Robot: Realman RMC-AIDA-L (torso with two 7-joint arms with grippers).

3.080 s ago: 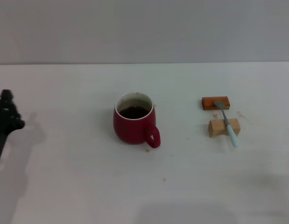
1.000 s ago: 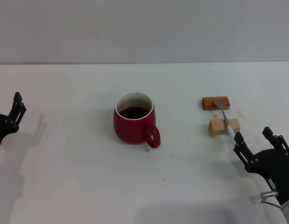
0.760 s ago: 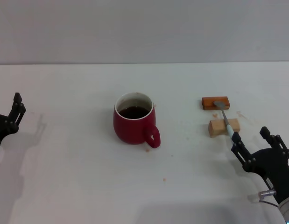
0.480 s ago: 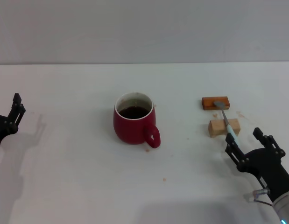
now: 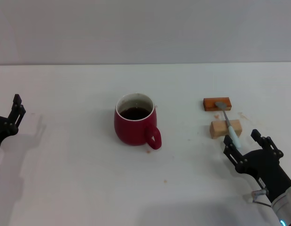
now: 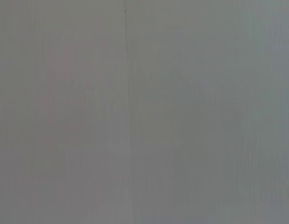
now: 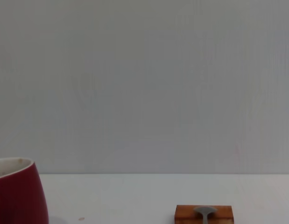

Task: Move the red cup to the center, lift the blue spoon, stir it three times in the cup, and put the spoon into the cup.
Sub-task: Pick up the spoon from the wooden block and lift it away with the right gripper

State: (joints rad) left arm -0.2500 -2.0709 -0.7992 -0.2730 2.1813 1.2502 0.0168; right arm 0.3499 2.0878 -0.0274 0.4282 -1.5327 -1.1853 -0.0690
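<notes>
The red cup (image 5: 134, 123) stands at the table's middle with dark liquid inside and its handle toward me; its side shows in the right wrist view (image 7: 16, 193). The blue spoon (image 5: 229, 122) lies across two blocks, its grey bowl on the orange-brown block (image 5: 217, 103) and its pale blue handle over the tan wooden block (image 5: 225, 128). The spoon's bowl also shows in the right wrist view (image 7: 205, 212). My right gripper (image 5: 244, 142) is open, its fingers on either side of the handle's near end. My left gripper (image 5: 16, 109) is open at the far left edge, empty.
The white table (image 5: 79, 179) carries a few small brown stains near the cup and blocks. A plain grey wall stands behind it (image 5: 145, 28). The left wrist view shows only a grey surface.
My right gripper has come in from the lower right and moved left and forward until it straddles the spoon's handle end. The left arm has settled at the left edge. Cup and spoon unmoved.
</notes>
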